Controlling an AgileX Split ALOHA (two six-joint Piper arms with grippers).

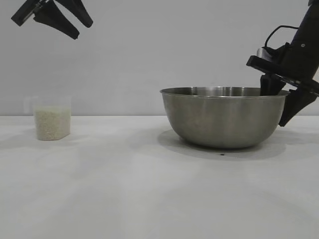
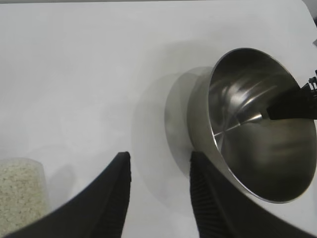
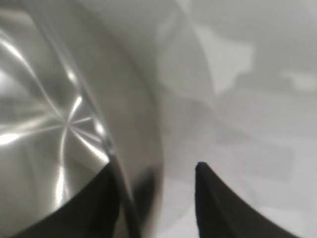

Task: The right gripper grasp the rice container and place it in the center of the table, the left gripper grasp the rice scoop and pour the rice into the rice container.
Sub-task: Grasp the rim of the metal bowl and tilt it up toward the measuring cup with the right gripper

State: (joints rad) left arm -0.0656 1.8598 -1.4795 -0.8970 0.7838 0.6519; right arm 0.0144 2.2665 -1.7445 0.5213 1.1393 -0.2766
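Right hand (image 1: 284, 97) is spread astride the bowl (image 1: 224, 119) rim, right of centre on the white counter (image 1: 149, 189). Left hand (image 1: 62, 17), spread, is raised above the rice-filled scoop (image 1: 52, 119) at left.

the bowl (image 1: 224, 119) is a large round brushed-steel vessel with a thin rolled rim, standing upright on the white worktop (image 1: 124, 189) at the right of the scene. its inside (image 2: 257, 129) is bare and shiny, holding no grains. the scoop (image 1: 51, 118) is a small clear plastic cup, upright on the worktop at the far left, well apart from the bowl. it is filled most of the way with rice (image 1: 51, 124), fine off-white grains in a level mass, seen also from above (image 2: 17, 198). its handle cannot be made out.
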